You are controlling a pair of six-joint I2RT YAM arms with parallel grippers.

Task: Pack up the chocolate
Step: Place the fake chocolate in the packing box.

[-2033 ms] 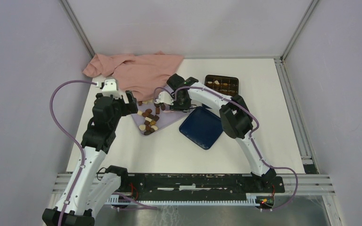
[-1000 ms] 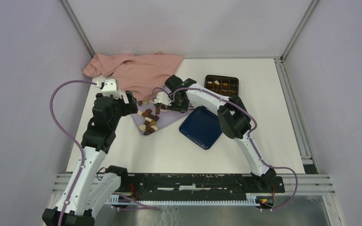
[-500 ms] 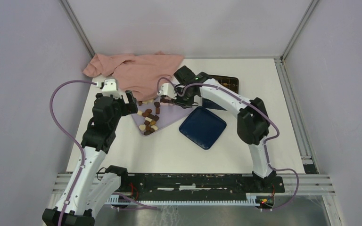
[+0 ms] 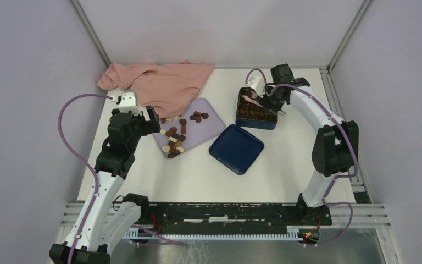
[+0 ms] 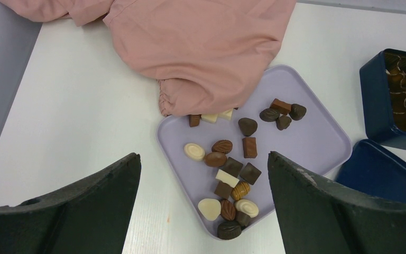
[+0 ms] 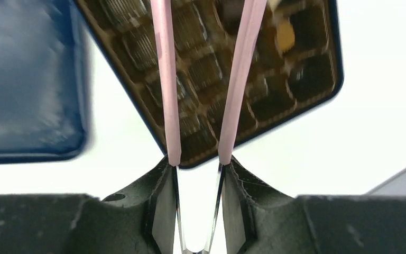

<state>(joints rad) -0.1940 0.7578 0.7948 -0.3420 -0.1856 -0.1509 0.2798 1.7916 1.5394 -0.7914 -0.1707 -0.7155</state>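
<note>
Several pieces of chocolate (image 4: 173,140) (image 5: 232,177), dark, brown and cream, lie on the lilac tray (image 4: 211,129) (image 5: 317,143). A small cluster (image 4: 199,116) sits near its far edge. My left gripper (image 4: 153,120) (image 5: 202,156) hangs open above the tray with nothing between its fingers. My right gripper (image 4: 267,93) (image 6: 198,161) is shut on pink tongs (image 4: 251,99) (image 6: 164,79), which reach over the dark blue box (image 4: 255,118) (image 6: 275,106) and its grid insert. The tong tips run out of the right wrist view, so I cannot tell whether they carry a piece.
The blue lid (image 4: 236,148) (image 5: 386,174) (image 6: 26,79) lies near the box, right of the tray. A pink cloth (image 4: 159,82) (image 5: 201,47) is bunched at the back left and overlaps the tray's far corner. Metal frame rails border the table.
My right arm has swung with the tongs from the tray's far edge rightwards to above the box. The left arm has not moved.
</note>
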